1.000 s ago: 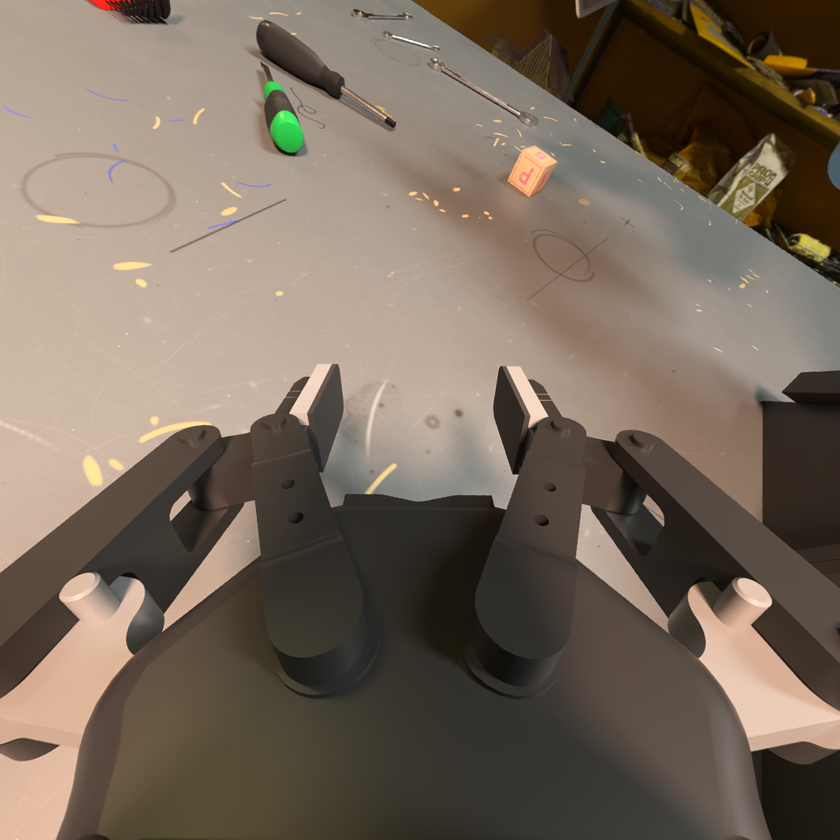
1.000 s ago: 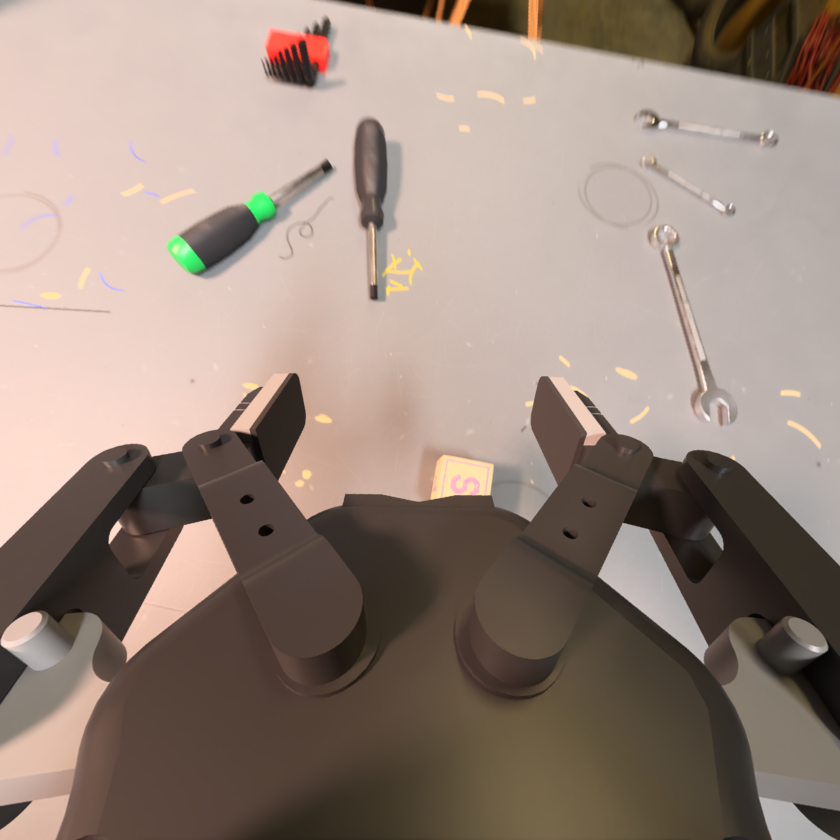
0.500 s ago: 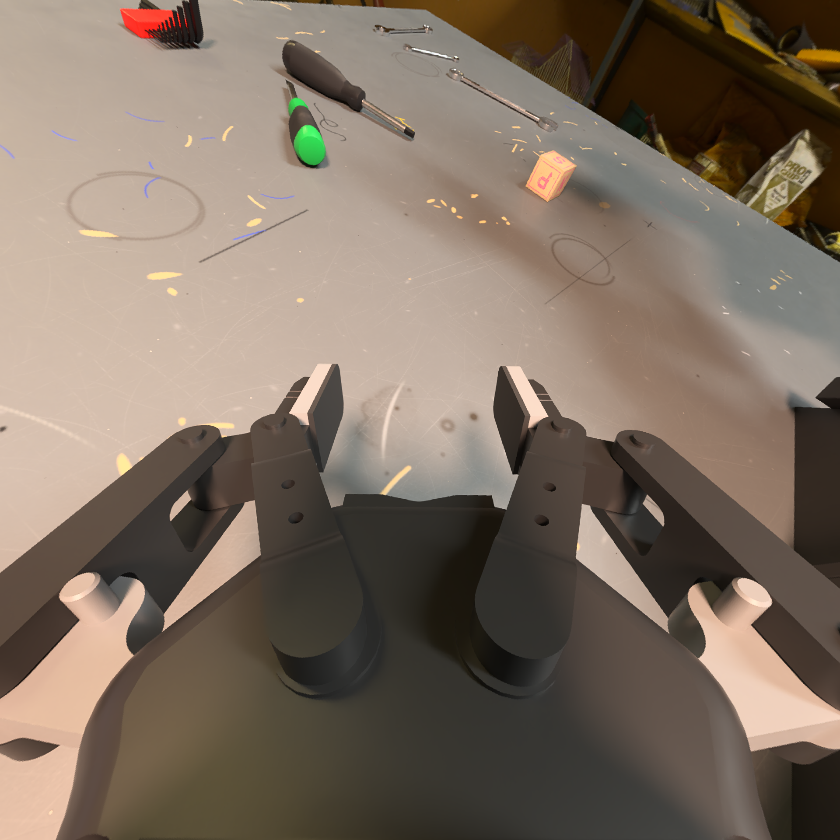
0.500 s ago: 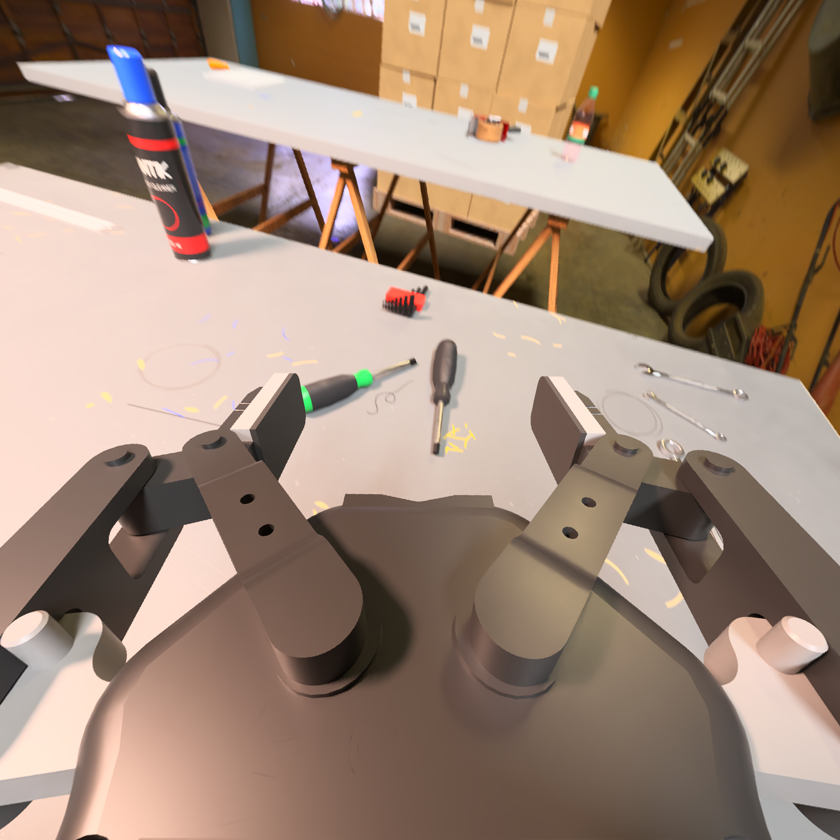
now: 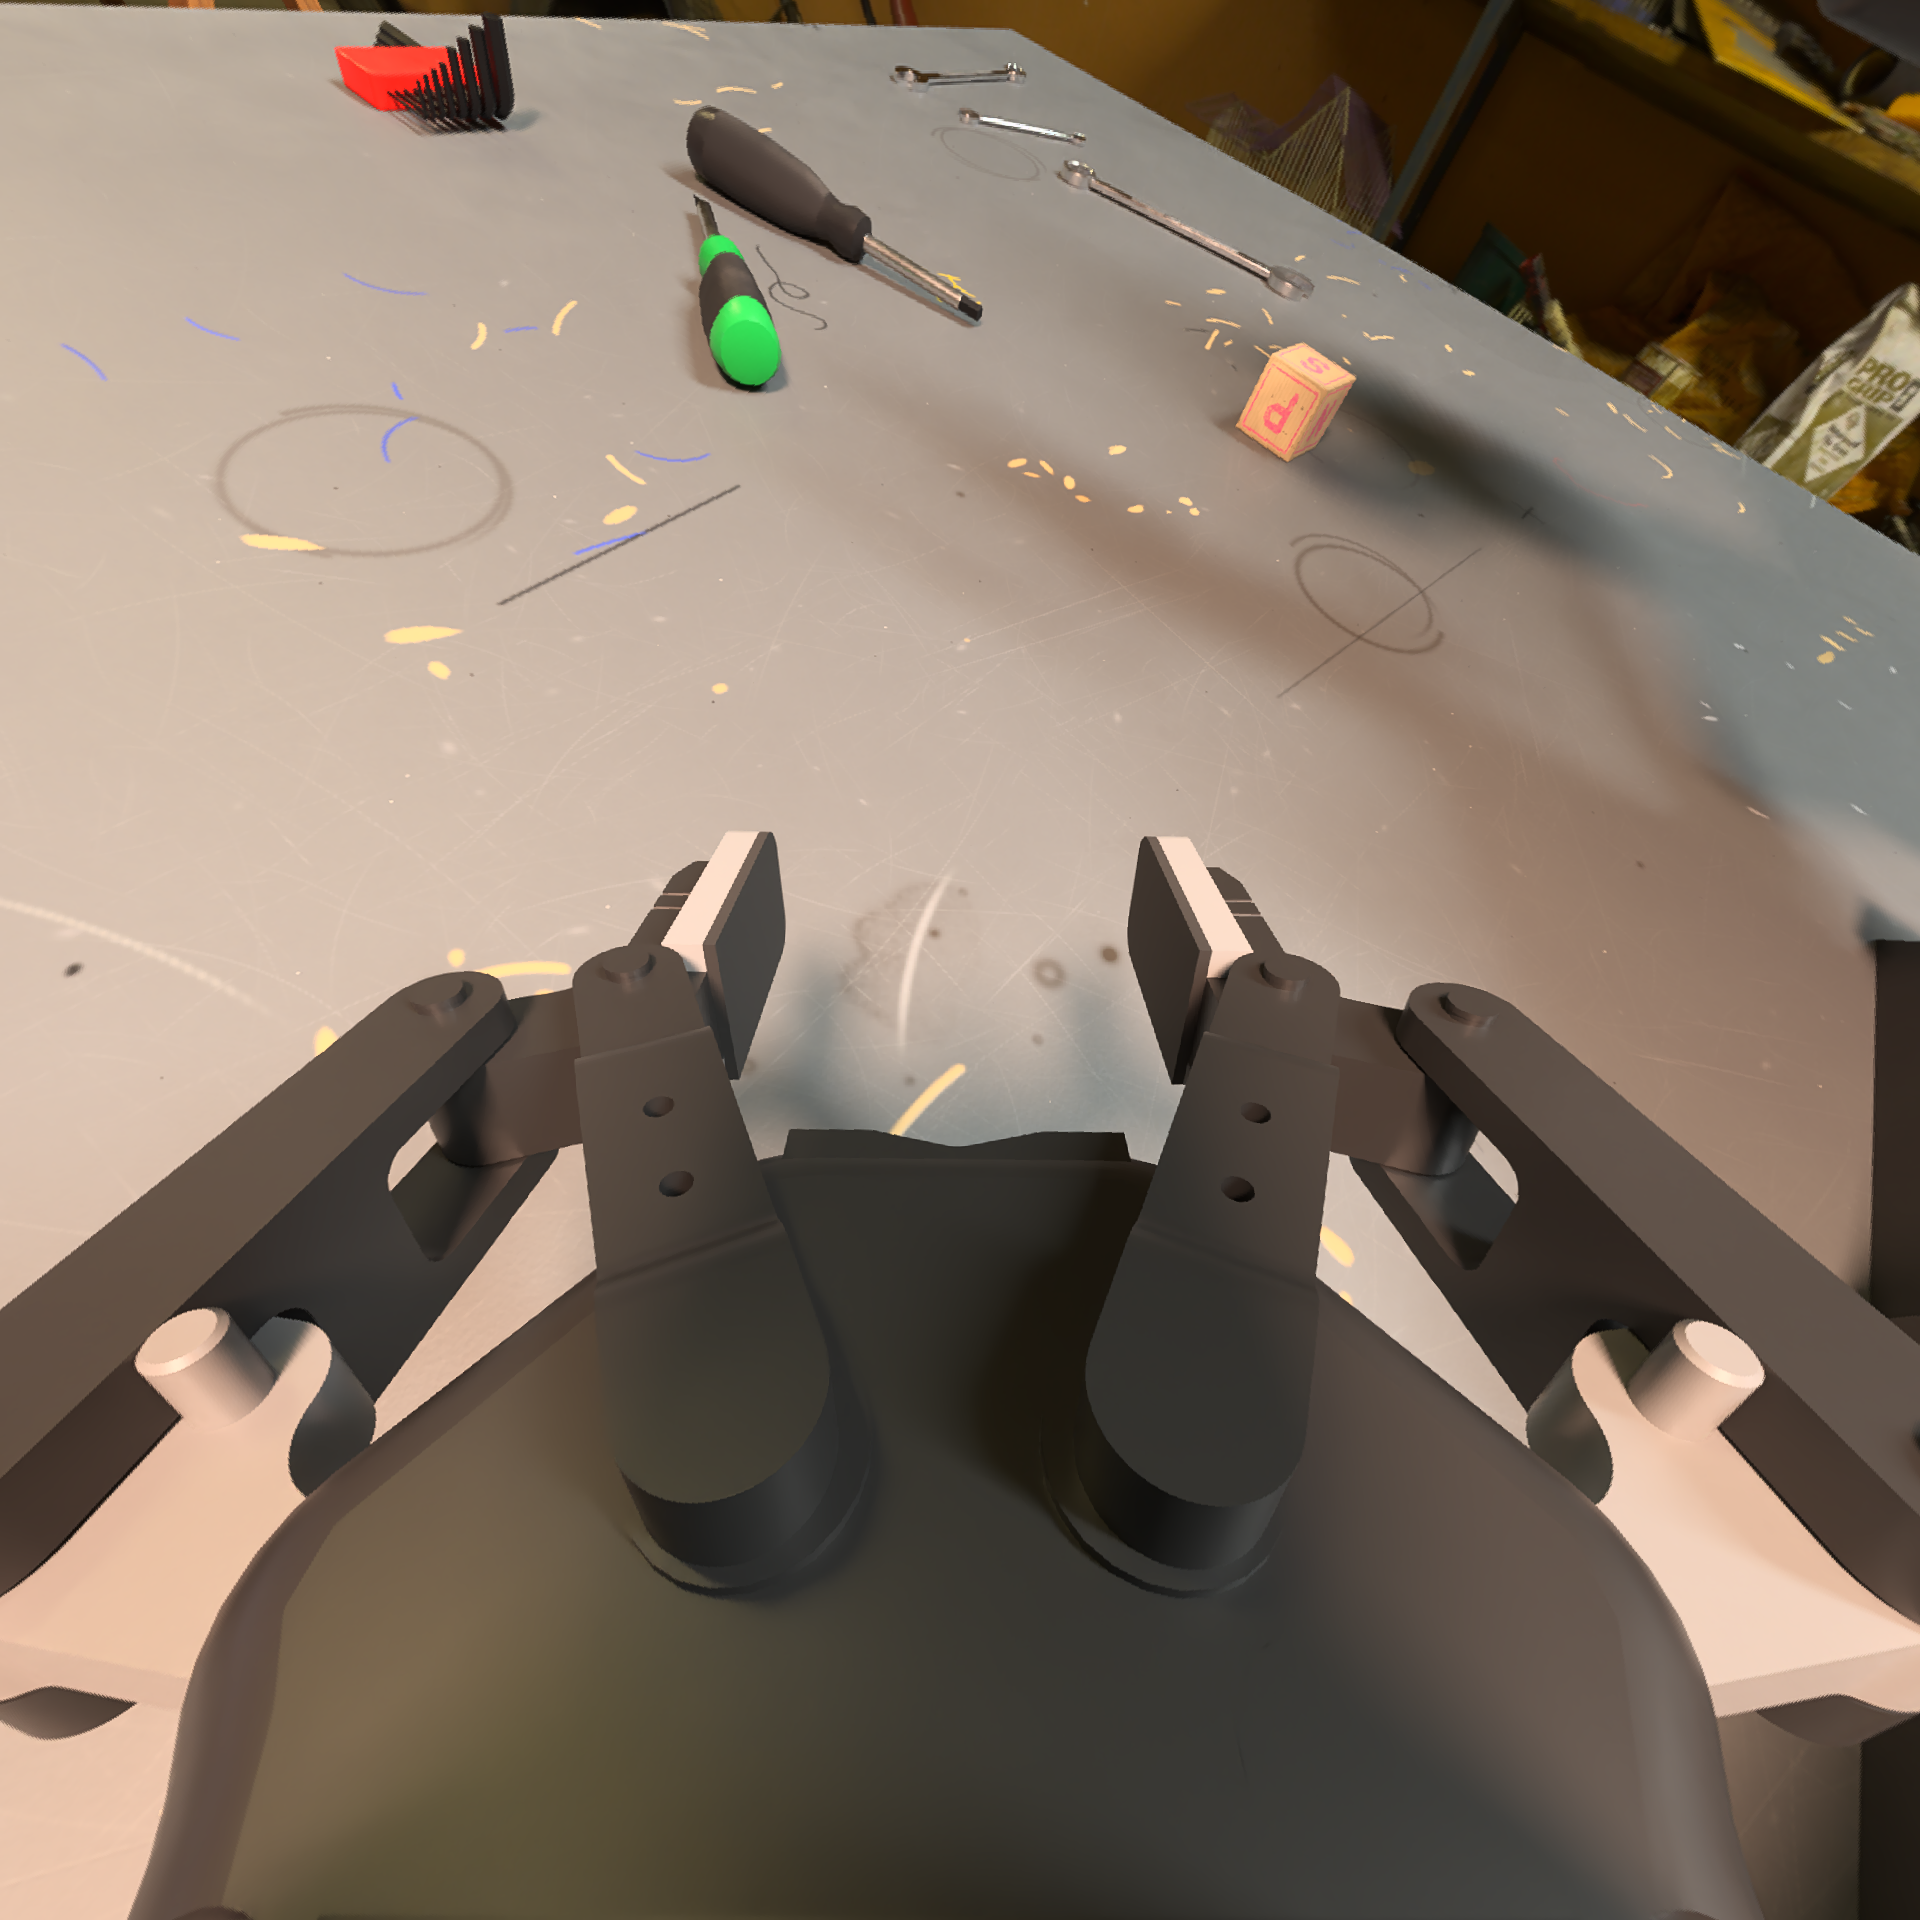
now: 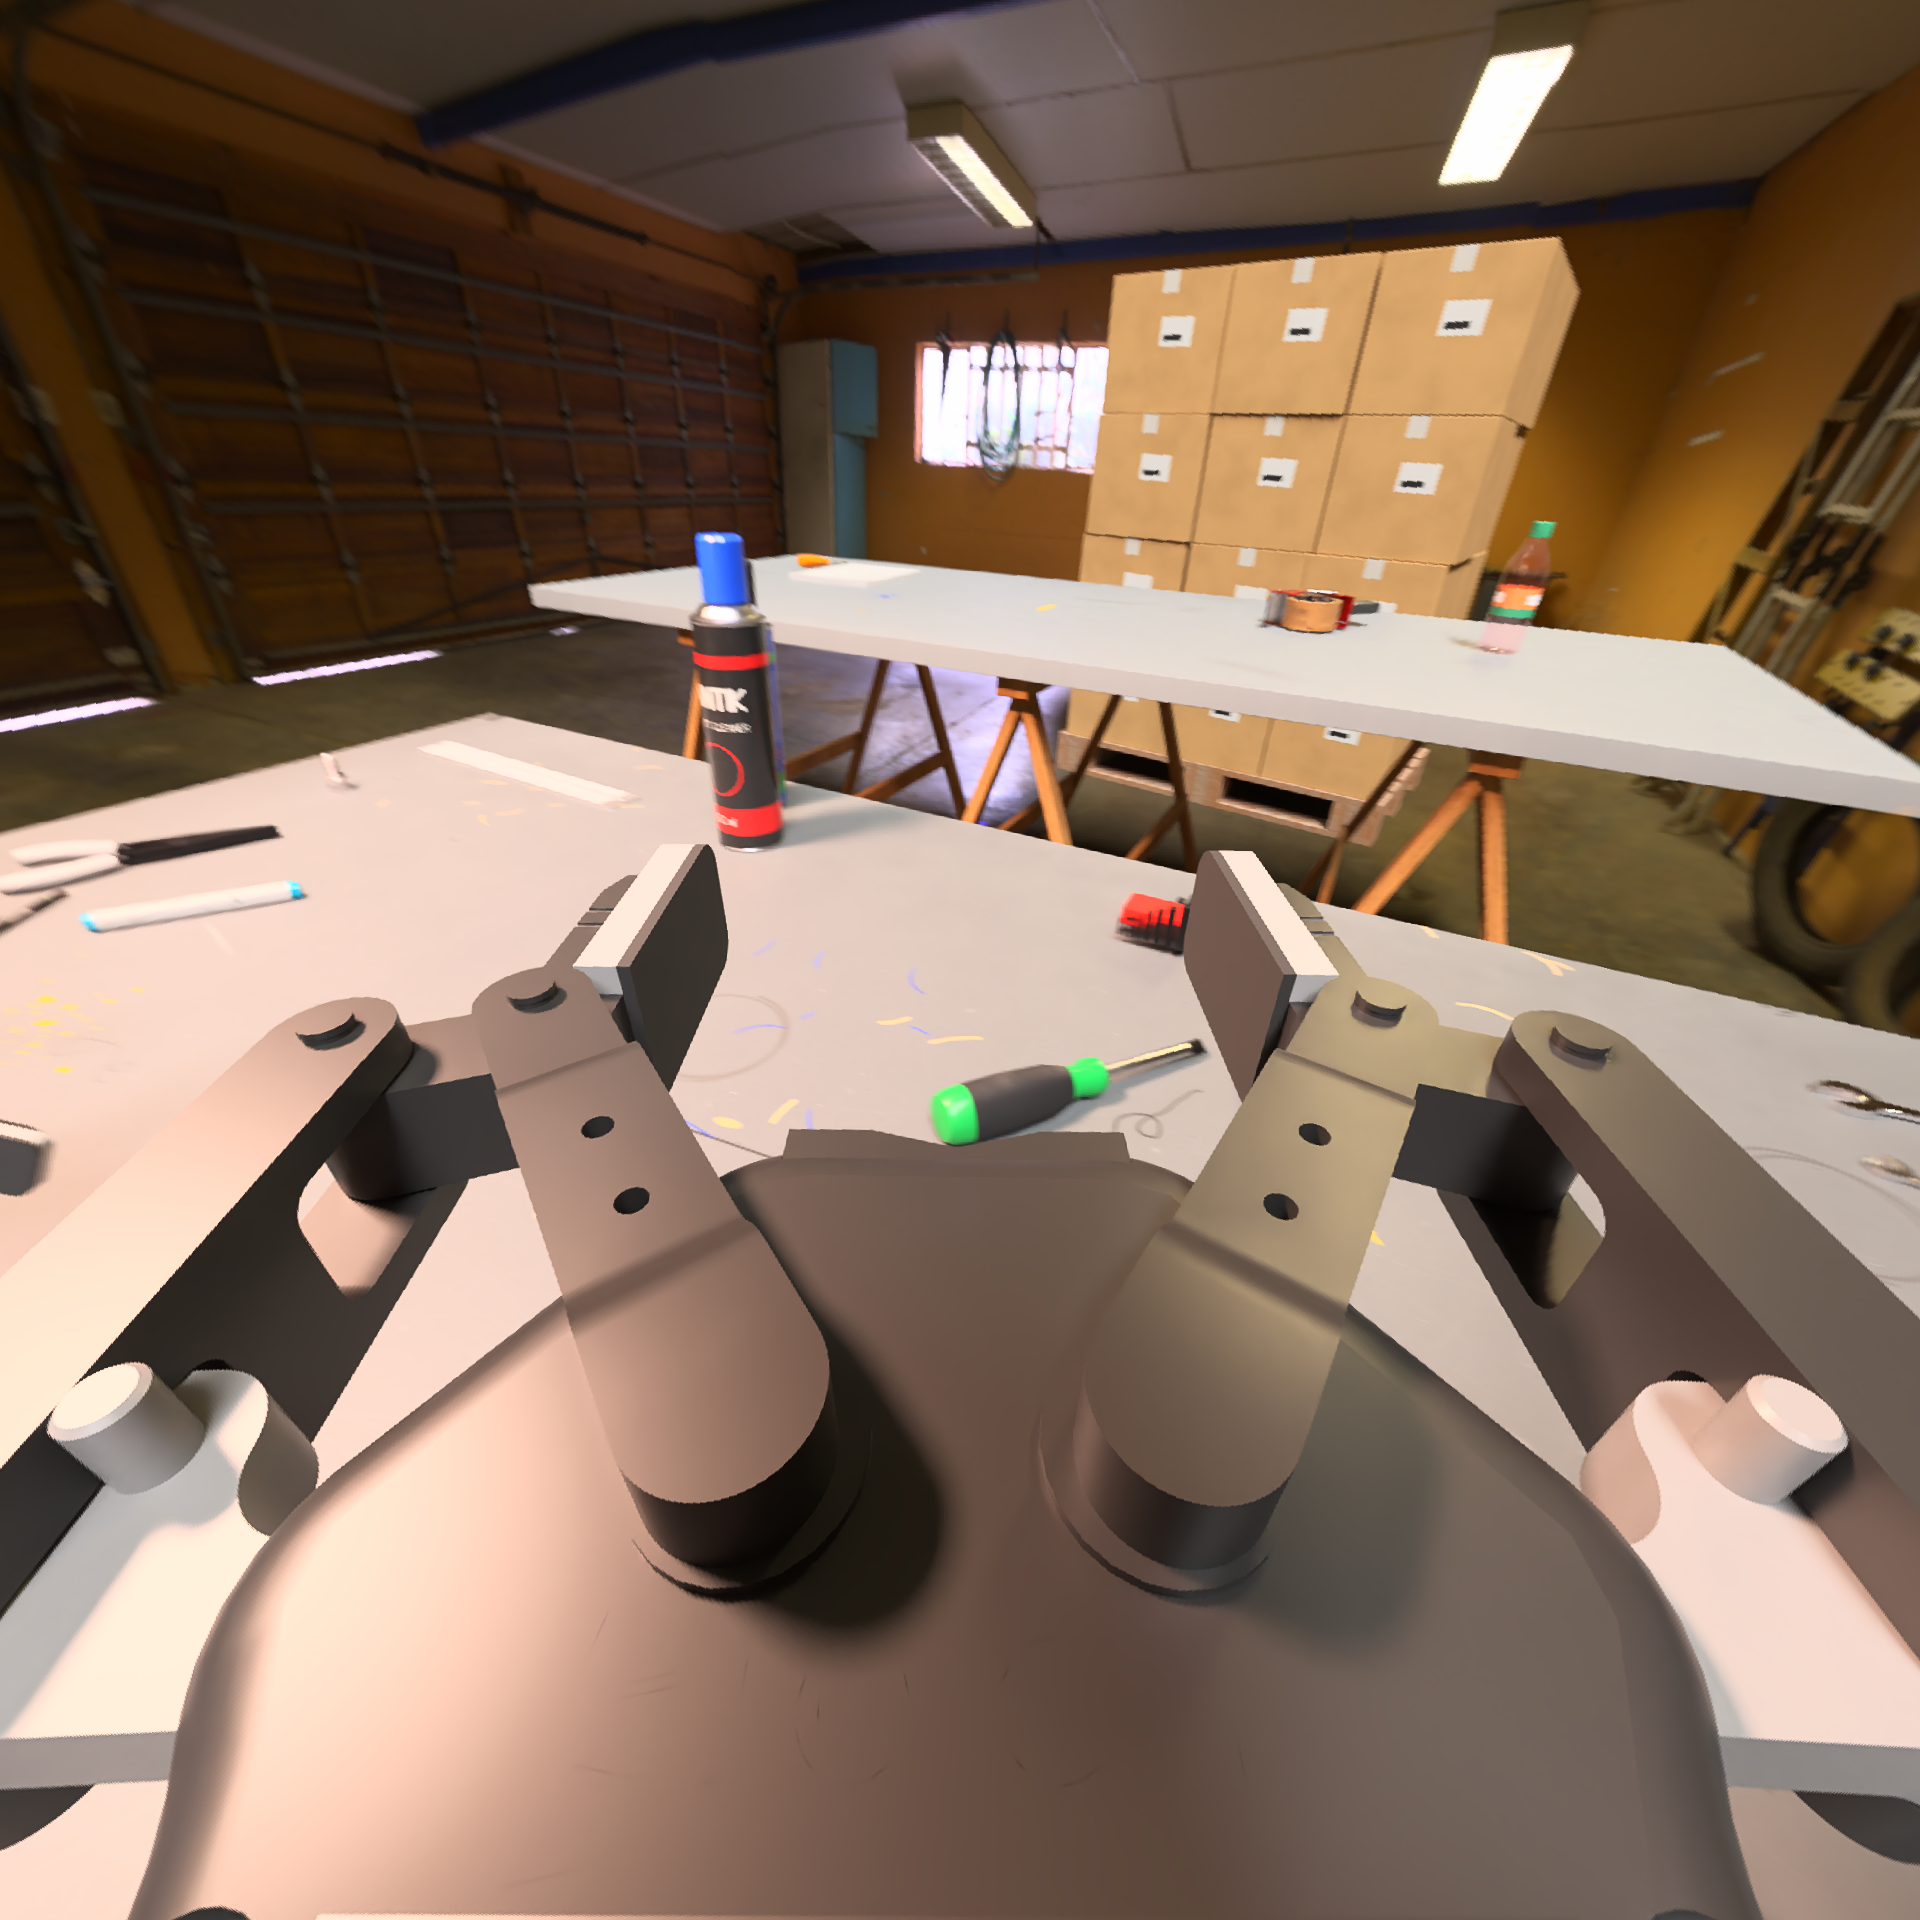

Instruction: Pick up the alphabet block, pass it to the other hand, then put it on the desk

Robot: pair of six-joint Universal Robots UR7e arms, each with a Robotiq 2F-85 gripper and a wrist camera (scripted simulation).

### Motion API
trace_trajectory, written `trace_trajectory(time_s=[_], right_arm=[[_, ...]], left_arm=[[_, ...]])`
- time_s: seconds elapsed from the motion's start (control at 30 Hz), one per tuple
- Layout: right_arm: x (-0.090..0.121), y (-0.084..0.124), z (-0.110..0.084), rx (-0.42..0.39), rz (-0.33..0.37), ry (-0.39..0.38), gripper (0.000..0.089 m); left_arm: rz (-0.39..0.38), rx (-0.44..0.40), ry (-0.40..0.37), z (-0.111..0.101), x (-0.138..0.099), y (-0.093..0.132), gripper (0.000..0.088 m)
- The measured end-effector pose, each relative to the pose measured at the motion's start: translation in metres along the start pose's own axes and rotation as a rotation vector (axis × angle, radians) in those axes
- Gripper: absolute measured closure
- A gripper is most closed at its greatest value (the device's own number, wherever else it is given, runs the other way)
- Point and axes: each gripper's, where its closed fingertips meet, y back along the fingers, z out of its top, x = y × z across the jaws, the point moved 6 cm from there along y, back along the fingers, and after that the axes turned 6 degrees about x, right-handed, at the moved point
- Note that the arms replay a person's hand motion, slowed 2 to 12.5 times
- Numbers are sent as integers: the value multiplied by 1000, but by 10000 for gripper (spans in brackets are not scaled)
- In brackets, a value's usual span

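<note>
The alphabet block (image 5: pixel 1295 400), a small wooden cube with pink markings, rests on the grey desk (image 5: pixel 935 675) right of centre in the left wrist view. My left gripper (image 5: pixel 956 914) is open and empty, low over the desk, well short of the block. My right gripper (image 6: pixel 951 914) is open and empty, tilted up and looking across the desk into the room. The block does not show in the right wrist view.
A green-handled screwdriver (image 5: pixel 738 307), a black screwdriver (image 5: pixel 821 213), a red hex key set (image 5: pixel 431 73) and several wrenches (image 5: pixel 1184 223) lie at the far side. A spray can (image 6: pixel 735 691) stands at the desk's edge. A marker lies left.
My right gripper has tilted up from looking down at the desk and block to looking across the room; the block left its view. My left gripper has drawn back a little.
</note>
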Motion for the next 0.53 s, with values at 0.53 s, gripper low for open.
trace_trajectory(time_s=[0.53], right_arm=[[81, -25, -44, -47, 354, -204, 102]], left_arm=[[11, -6, 16, -1, 1, 1, 287]])
